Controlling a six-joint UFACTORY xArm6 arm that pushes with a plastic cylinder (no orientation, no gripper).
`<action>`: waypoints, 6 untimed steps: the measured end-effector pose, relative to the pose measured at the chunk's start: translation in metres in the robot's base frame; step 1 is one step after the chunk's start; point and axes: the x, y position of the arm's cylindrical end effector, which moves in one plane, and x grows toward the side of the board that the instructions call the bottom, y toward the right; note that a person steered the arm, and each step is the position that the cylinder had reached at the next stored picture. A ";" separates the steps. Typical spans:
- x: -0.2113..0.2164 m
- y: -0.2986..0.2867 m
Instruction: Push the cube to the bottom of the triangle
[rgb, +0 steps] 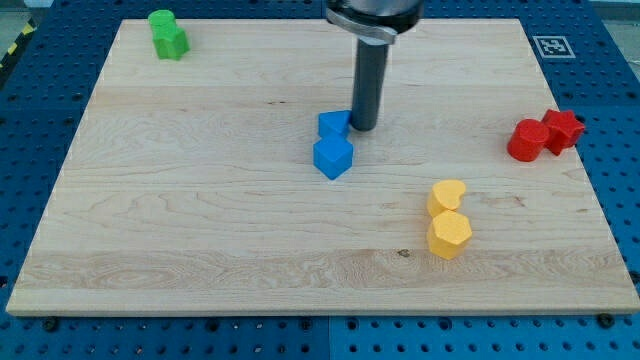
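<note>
My tip (364, 128) rests on the wooden tabletop (200, 220) near its middle, just right of the farther of two blue blocks and seemingly touching its right edge. There is no hand on this rig, only the dark rod, so nothing can open, close or grip.

The two blue blocks sit together. The nearer one, the blue cube (333, 158), stands with a corner turned towards the near edge. The farther blue block (334, 124) is just left of the rod, and I take it to be the triangle (its shape is hard to make out). The cube already lies on the triangle's near side, touching it or almost so, set slightly left.

In my judgement the job is nearly finished, and what remains is fine placement. The tip stands beside the triangle, so a push from here would shift the wrong block. Better to swing clear around the pair and nudge the cube gently, in short strokes through its centre so it does not spin.

Far left sit two green blocks (168, 34), at the right two red blocks (544, 135), and near right two yellow blocks (449, 218), all well apart.
</note>
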 end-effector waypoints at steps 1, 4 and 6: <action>0.002 -0.025; 0.029 0.013; 0.043 -0.027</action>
